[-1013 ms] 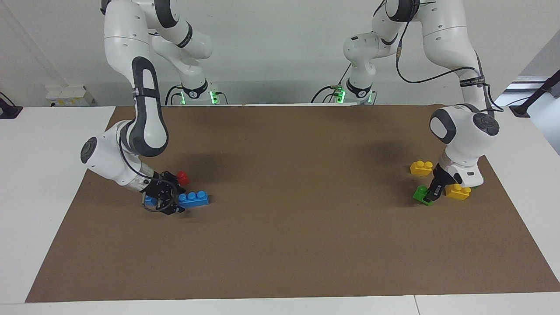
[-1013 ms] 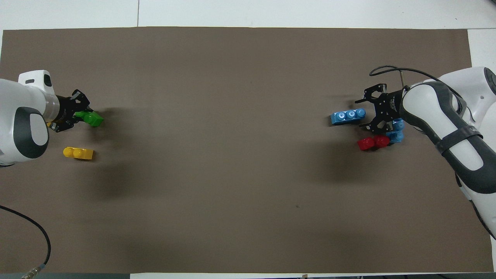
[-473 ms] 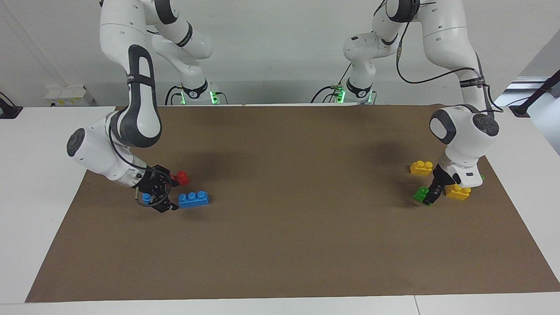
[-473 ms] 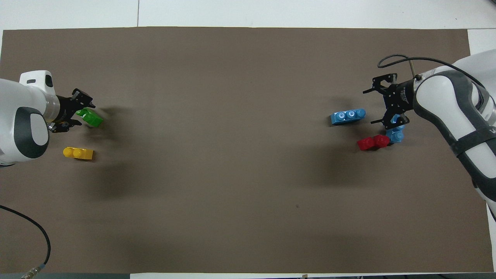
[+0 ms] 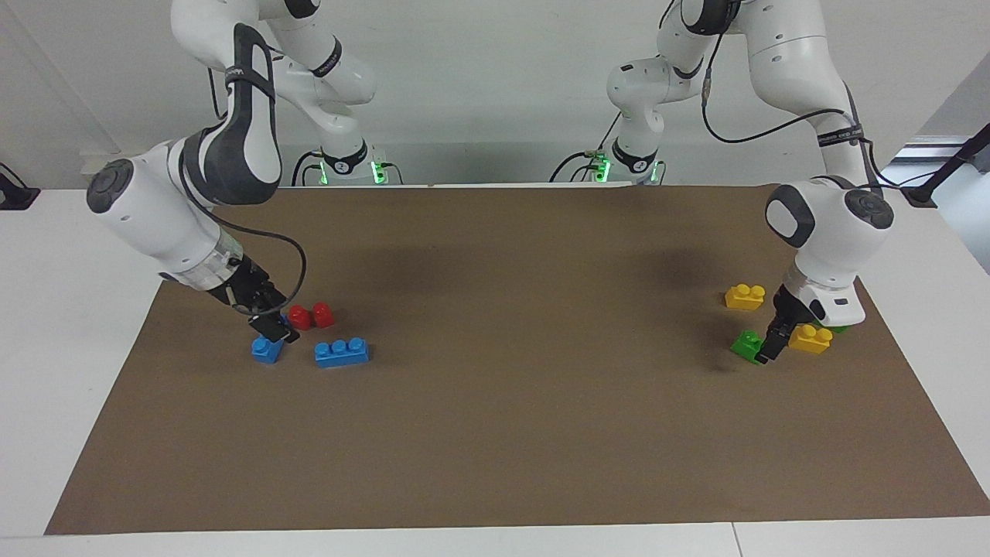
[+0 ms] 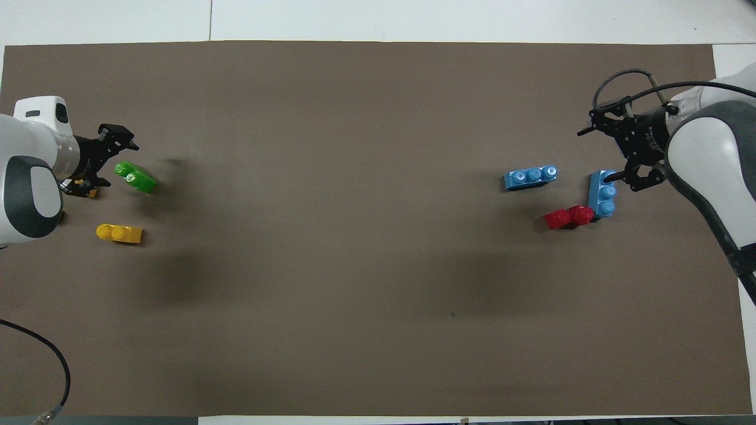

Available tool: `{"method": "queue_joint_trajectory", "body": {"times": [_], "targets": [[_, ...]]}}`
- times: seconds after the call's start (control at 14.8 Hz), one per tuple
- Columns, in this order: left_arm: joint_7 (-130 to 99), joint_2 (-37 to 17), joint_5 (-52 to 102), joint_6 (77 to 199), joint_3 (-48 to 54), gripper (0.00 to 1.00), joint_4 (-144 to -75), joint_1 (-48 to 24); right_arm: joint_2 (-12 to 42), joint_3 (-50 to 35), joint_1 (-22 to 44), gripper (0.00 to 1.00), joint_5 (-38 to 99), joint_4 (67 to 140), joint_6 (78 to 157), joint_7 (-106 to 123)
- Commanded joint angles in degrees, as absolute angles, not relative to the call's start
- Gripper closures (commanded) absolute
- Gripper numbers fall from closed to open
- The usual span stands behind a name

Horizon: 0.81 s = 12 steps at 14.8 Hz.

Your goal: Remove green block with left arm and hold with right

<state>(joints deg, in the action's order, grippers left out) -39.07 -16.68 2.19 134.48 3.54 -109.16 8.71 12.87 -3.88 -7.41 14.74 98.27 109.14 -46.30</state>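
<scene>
The green block [image 6: 136, 177] lies loose on the brown mat [image 6: 354, 265] at the left arm's end, also seen in the facing view [image 5: 747, 343]. My left gripper [image 6: 107, 158] stands open right beside it, low over the mat [image 5: 776, 342], with nothing between its fingers. At the other end my right gripper [image 6: 614, 152] is open and empty, hanging well above a blue brick [image 5: 267, 350].
Two yellow bricks [image 5: 745, 296] [image 5: 810, 339] flank the left wrist, and a sliver of a second green brick [image 5: 840, 329] shows under it. A red brick [image 6: 569, 217] and two blue bricks lie near the right gripper.
The left gripper opened, let go of the green block and drew back a little. The right gripper opened wide, rose and pulled away from the blue and red bricks.
</scene>
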Motion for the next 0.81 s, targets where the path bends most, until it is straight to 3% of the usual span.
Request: {"method": "queue_joint_trajectory", "body": {"times": [0.0, 0.41, 0.74], "targets": [[-37.97, -12.93, 2.55, 129.65, 3.52, 0.0, -109.34, 8.26, 9.86, -4.22, -7.56, 0.0, 8.46, 95.46, 103.12, -37.12], [-35.7, -7.3, 2.11, 121.83, 3.69, 0.0, -107.93, 6.42, 0.89, -4.57, -5.55, 0.0, 2.56, 95.45, 95.63, -16.2], [-30.34, -1.68, -1.23, 114.79, 3.78, 0.0, -106.96, 3.52, -3.33, -4.66, -5.45, 0.0, 1.41, 96.15, 90.97, -2.82]]}}
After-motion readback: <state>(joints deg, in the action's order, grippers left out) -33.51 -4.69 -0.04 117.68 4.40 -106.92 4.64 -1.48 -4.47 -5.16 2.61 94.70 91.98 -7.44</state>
